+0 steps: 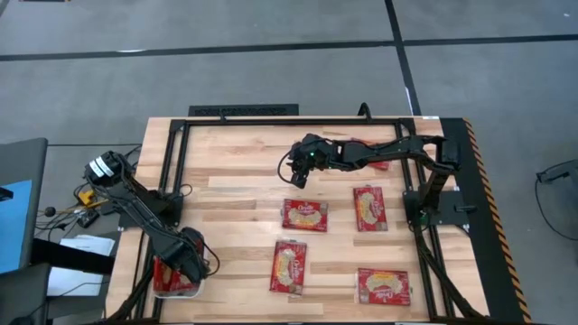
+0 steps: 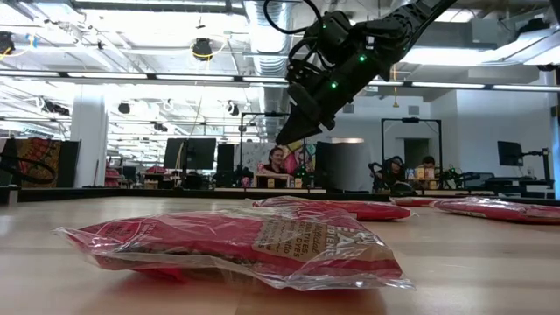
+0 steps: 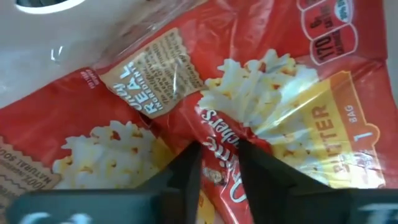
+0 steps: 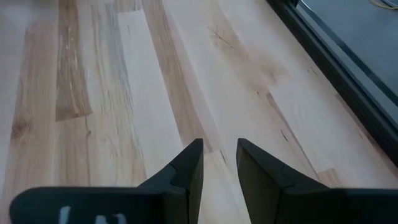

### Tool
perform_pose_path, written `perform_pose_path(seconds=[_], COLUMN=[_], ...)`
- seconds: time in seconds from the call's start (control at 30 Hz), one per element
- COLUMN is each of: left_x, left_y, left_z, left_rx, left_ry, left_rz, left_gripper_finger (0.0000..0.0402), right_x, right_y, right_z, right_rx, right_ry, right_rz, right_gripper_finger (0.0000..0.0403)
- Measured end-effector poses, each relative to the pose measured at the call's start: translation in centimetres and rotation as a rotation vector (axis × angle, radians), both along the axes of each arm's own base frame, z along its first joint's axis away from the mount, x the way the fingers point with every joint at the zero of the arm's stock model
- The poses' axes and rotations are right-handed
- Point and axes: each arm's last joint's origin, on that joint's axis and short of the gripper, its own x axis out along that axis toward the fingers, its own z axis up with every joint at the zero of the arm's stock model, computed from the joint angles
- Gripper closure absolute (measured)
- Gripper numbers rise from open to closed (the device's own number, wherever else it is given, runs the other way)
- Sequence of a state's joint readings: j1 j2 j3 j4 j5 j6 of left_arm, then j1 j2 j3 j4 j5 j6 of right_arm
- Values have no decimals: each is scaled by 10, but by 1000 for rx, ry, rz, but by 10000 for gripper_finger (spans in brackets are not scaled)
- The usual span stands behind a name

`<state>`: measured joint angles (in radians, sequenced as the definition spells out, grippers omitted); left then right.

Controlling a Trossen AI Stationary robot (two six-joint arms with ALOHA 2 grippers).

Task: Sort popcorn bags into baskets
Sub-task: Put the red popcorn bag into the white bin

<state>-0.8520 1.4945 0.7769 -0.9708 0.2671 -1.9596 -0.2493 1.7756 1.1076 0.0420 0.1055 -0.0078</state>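
My left gripper [image 1: 187,260] is down in the white tray [image 1: 159,290] at the table's near left corner, closing on a red popcorn bag [image 3: 261,93] that lies on other bags there. My right gripper [image 1: 296,171] hangs part open above bare wood [image 4: 186,74] near the table's middle, toward the far side, holding nothing; the low view shows it well above the table [image 2: 294,133]. Several red bags lie flat on the table: two mid-table [image 1: 304,214] [image 1: 368,206], two near the near edge [image 1: 289,266] [image 1: 383,285], and one under the right arm [image 1: 376,163]. My left gripper is about to pinch a raised fold of the popcorn bag's wrapper [image 3: 219,140] between its two fingers, coming from above and pointing down. The bag lies in the tray on top of other red bags, its film crinkled around the fingers [image 3: 189,171].
A black metal frame [image 1: 172,153] runs round the table's edges. Bare wood lies between the tray and the nearest bag [image 1: 235,262] and along the far left part of the table. In the low view one bag [image 2: 236,245] lies close to the camera; people sit in the room behind.
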Motion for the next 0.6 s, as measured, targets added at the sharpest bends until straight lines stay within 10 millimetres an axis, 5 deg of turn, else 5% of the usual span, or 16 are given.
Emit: perform_pose_path(seconds=[0.13, 0.37, 0.6], left_x=[0, 7, 18], left_y=[0, -1, 1], left_z=[0, 7, 40], left_rx=[-6, -12, 48], left_ry=[0, -7, -11], left_rz=[-14, -15, -75], left_gripper_finger=[389, 400, 401], right_x=[0, 0, 0], right_y=[0, 0, 0], right_z=[0, 0, 1], right_rx=[-1, -1, -1], right_ry=[-5, -5, -7], right_rz=[0, 0, -1], right_gripper_finger=[283, 283, 283])
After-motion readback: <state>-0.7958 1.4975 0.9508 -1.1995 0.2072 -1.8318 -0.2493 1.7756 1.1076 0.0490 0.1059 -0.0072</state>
